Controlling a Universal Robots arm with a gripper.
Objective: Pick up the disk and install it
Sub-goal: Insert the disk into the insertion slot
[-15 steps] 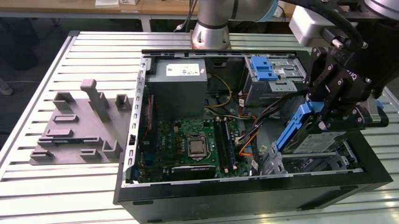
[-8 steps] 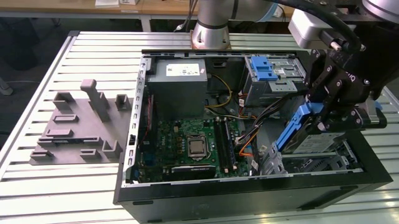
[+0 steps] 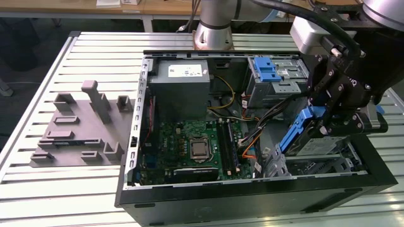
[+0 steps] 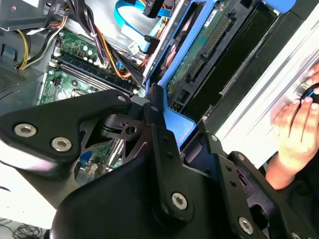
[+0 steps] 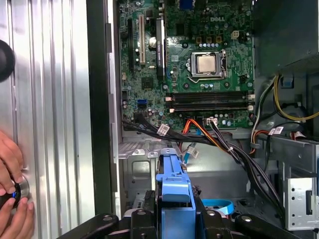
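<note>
A black open-sided computer case lies on the ribbed aluminium table. It holds a green motherboard, a grey metal power-supply box and, in the silver bay beside that box, a bare blue plastic caddy. The black gripper pinches the disk, a silver hard drive framed by a blue plastic carrier, with the claw pressed against the carrier's sides. The disk hangs tilted over the grey metal drive cage in the case's corner on the exterior view's right. A person's hand rests on the table beside the case.
</note>
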